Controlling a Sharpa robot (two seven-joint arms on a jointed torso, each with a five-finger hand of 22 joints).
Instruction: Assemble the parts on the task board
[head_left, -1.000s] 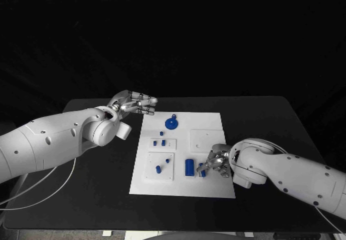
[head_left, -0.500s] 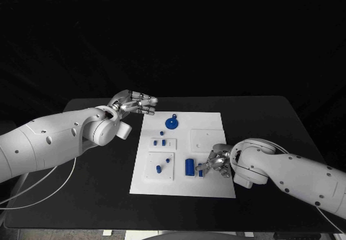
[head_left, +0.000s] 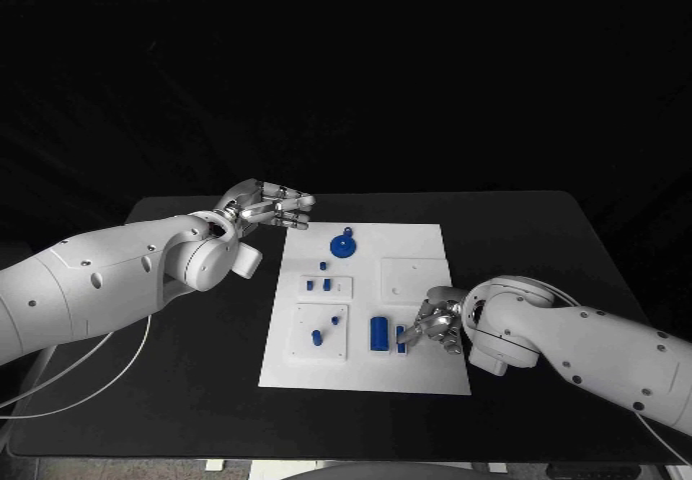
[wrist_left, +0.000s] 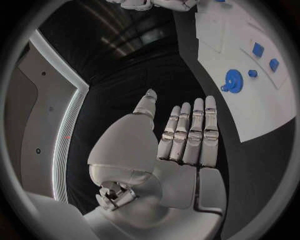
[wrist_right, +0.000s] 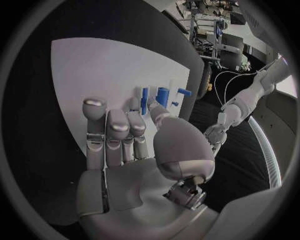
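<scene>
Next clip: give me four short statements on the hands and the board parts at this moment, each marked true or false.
1. The left hand hovers beyond the task board's far left corner, holding nothing. True.
2. The blue gear lies on the board's near edge. False: it lies near the far edge.
3. The right hand is at the board's right edge, beside the blue cylinder. True.
4. The left hand's fingers are curled into a fist. False: the left wrist view shows them stretched out straight.
</scene>
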